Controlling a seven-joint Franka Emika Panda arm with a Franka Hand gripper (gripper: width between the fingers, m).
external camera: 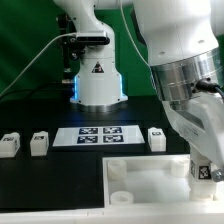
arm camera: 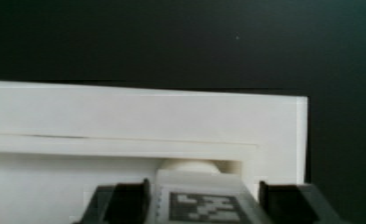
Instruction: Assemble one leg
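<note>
Exterior view, left to right:
- First loose leg (external camera: 10,146) sits at the far left of the black table (external camera: 40,110). Second loose leg (external camera: 38,143) is near it. Both are lying on their sides.
- Marker board (external camera: 98,135) lies flat mid-table and carries several tags.
- Robot base (external camera: 99,88) is behind the board. It has a warning-triangle sticker (external camera: 98,68); any text on it is too small to read.
- Third loose leg (external camera: 156,138) is just beside the board's right end.
- White panel (external camera: 150,185) is in the foreground, nearest the camera.
- Gripper (external camera: 205,166) is down over the panel's right end, with the leg (external camera: 203,173) in it, tag facing out.

Wrist view:
- Gripper (arm camera: 201,207) has its dark fingers (arm camera: 123,203) one on each side of the leg (arm camera: 201,200), closed in to the leg's width and pinching its sides.
- The leg's tag faces the camera: a black-and-white square pattern, no letters.
- A rounded white nub (arm camera: 198,165) shows just past the tagged face, over the panel (arm camera: 91,115).
- Cannot tell whether the leg touches the panel.
</note>
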